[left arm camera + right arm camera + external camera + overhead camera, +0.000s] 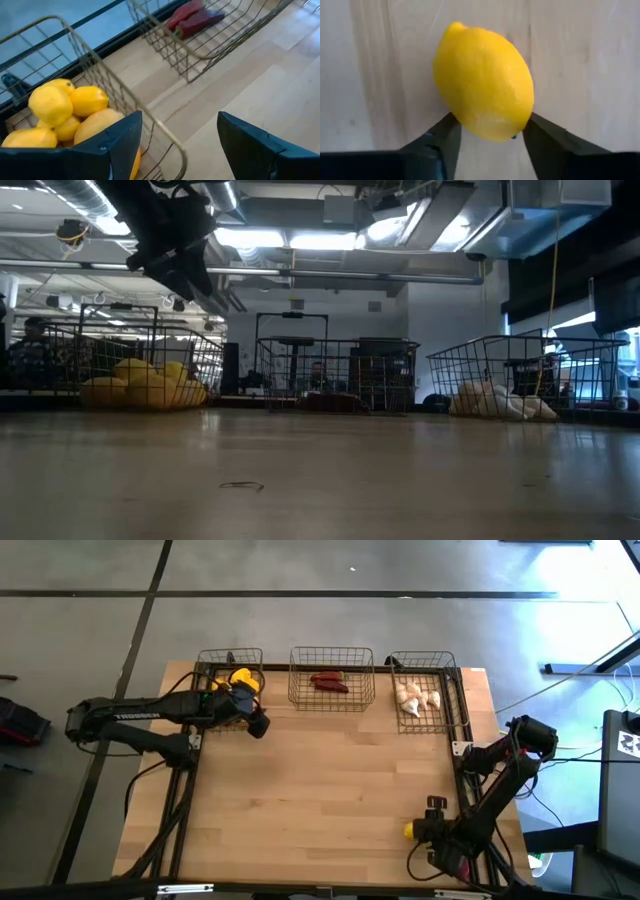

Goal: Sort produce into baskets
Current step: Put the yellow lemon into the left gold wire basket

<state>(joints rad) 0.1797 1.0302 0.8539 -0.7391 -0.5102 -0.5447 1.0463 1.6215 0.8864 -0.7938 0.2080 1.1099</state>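
At the table's near right, one yellow lemon [482, 82] lies on its side on the wood, and my right gripper [490, 132] is shut on it from above; the high view shows this lemon [409, 830] beside the dark gripper [428, 830]. Three wire baskets stand along the far edge. The left one [212, 665] holds lemons [70, 107], the middle one [300, 665] red chili peppers [329, 682], the right one [447, 670] garlic bulbs [416, 697]. My left gripper [175, 145] hangs open above the lemon basket's right rim [150, 120], with nothing between its fingers. My right gripper pinches the lemon between its two fingers, one on each long side [465, 120] near the lemon's blunt end. The fingers point down from above and lie across the lemon. The lemon rests on the table, its pointed tip [454, 26] away from the fingers.
Bare wood spreads over the table's middle and near left [300, 800]. A dark frame rail [462, 710] runs beside the garlic basket at the right edge. Cables lie on the floor at the right [580, 770].
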